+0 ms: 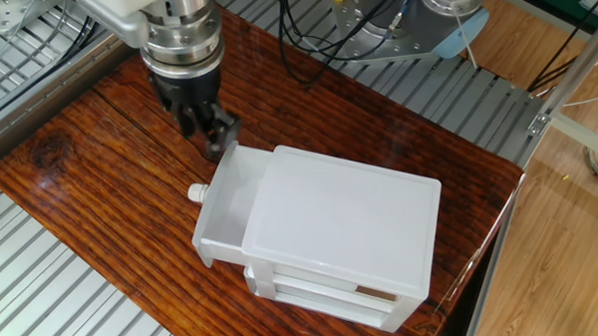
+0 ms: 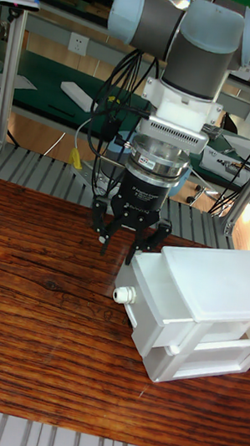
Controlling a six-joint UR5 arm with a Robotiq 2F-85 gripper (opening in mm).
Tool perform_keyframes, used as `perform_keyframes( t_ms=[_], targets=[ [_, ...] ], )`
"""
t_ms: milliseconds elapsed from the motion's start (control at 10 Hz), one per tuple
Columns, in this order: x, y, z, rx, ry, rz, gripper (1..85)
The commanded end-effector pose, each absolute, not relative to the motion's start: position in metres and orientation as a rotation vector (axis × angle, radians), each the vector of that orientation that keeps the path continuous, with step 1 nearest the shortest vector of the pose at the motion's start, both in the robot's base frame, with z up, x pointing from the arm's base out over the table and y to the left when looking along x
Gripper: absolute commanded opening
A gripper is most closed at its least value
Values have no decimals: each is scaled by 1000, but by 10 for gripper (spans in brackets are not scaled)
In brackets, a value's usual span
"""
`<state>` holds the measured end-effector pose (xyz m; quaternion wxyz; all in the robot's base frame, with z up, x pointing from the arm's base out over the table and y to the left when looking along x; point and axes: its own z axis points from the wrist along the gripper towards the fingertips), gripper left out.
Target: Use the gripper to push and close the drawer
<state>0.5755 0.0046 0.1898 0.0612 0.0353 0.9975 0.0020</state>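
Observation:
The drawer (image 1: 228, 200) is the top tray of a small white cabinet (image 1: 351, 221). It stands pulled out to the left, with its round knob (image 1: 195, 193) on the front. In the tall fixed view the drawer's front (image 2: 138, 313) and knob (image 2: 121, 294) face left. My gripper (image 1: 210, 131) hangs just behind the drawer's back left corner, above the wooden table (image 1: 99, 165). Seen in the tall fixed view, the gripper (image 2: 129, 245) sits just above and behind the knob, its fingers spread and open, with nothing between them.
One lower drawer (image 1: 323, 287) of the cabinet is pushed in. The grey-blue robot base (image 1: 443, 13) and its cables (image 1: 314, 28) stand behind the table. Ribbed metal flooring (image 1: 44, 297) surrounds the wooden top, and the cabinet is near the table's right edge (image 1: 491, 241).

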Motion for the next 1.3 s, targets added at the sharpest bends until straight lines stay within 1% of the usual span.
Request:
perform_keyframes(
  t_ms=[0, 300, 600, 1000, 1100, 1200],
  targets=[
    [591, 10, 196, 185, 2951, 44, 10],
    [597, 17, 207, 308, 2955, 103, 10],
    [608, 31, 213, 544, 2908, 224, 10],
    [627, 24, 216, 625, 2846, 225, 10],
    [631, 24, 214, 624, 2840, 226, 17],
    [634, 25, 215, 626, 2835, 236, 50]
  ],
)
